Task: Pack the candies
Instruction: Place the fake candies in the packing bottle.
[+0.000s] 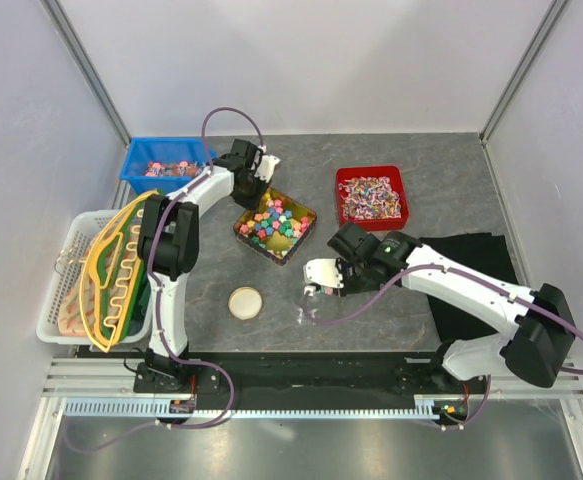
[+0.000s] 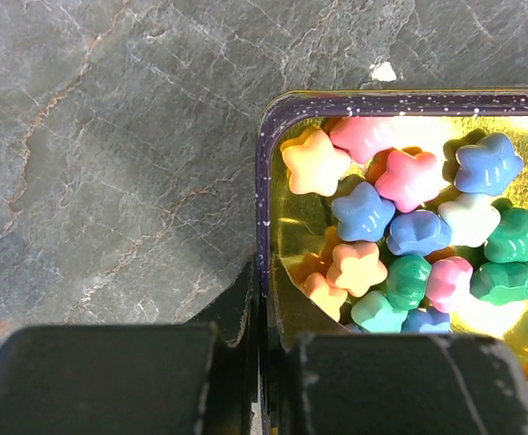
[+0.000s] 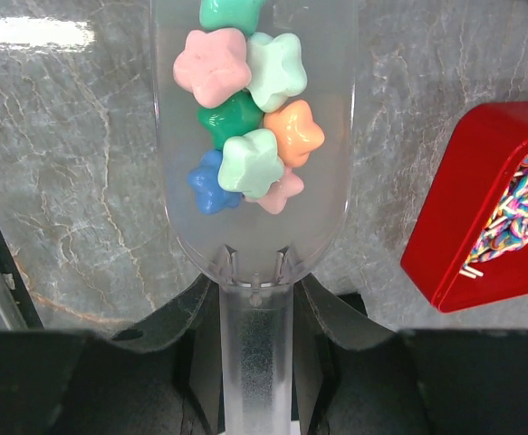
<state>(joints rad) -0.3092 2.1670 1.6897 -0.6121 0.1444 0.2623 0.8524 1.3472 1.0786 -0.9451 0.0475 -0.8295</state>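
Note:
The candies (image 1: 274, 222) are small star-shaped sweets in mixed colours, filling a gold-lined tin (image 1: 247, 232) with a dark speckled rim (image 2: 381, 101). My left gripper (image 2: 265, 294) is shut on the tin's wall, one finger outside and one inside beside the candies (image 2: 399, 227); in the top view this gripper (image 1: 254, 181) is at the tin's far-left corner. My right gripper (image 3: 256, 313) is shut on the handle of a clear plastic scoop (image 3: 327, 208), which holds several candies (image 3: 245, 118) over the bare table. Seen from above, that gripper (image 1: 323, 278) and scoop (image 1: 311, 305) hover in front of the tin.
A red bin (image 1: 343, 185) of multicoloured swirl lollipops stands back right, close to the scoop's right (image 3: 454, 263). A blue bin (image 1: 136, 165) sits back left. A white basket (image 1: 71, 250) with yellow-green items is at left, a round beige lid (image 1: 245, 302) in front, a black cloth (image 1: 476, 262) at right.

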